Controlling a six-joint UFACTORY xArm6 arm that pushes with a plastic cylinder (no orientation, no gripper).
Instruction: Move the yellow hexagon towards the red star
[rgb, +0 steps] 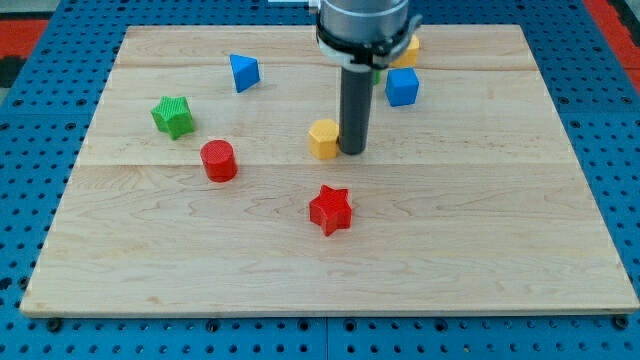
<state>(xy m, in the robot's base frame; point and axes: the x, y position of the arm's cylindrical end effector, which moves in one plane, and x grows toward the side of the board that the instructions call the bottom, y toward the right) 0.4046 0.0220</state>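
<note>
The yellow hexagon (323, 138) lies near the middle of the wooden board. The red star (330, 209) lies below it, a little toward the view's bottom. My tip (352, 151) rests on the board just right of the yellow hexagon, touching or almost touching its right side. The rod rises straight up from the tip toward the view's top.
A red cylinder (218, 160) lies left of the hexagon, a green star (173, 116) further left, a blue triangle (243, 72) at upper left. A blue cube (402, 87) and a yellow block (407, 52) sit right of the rod. The board's bottom edge (330, 312) borders a blue pegboard.
</note>
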